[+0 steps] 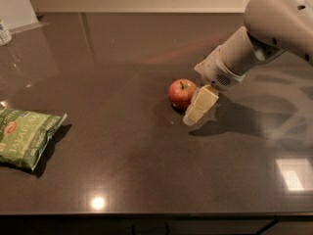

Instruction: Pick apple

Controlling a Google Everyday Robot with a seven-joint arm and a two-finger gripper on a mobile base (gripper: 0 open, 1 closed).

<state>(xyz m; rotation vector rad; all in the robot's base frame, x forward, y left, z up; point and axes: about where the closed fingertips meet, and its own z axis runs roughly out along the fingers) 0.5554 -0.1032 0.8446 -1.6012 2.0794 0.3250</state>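
The apple (181, 93) is small, round and red with a short dark stem. It sits on the dark countertop (146, 170), a little right of centre. My gripper (194, 115) is pale yellow and hangs from the grey arm (254, 43) that reaches in from the upper right. It is down at counter level, directly against the apple's right side. From this angle it partly overlaps the apple's right edge. The apple rests on the counter.
A green snack bag (23, 137) lies at the left edge of the counter. A small container (4, 32) stands at the far left back, beside a pale board. The counter's front edge runs along the bottom. The arm's shadow falls to the gripper's right.
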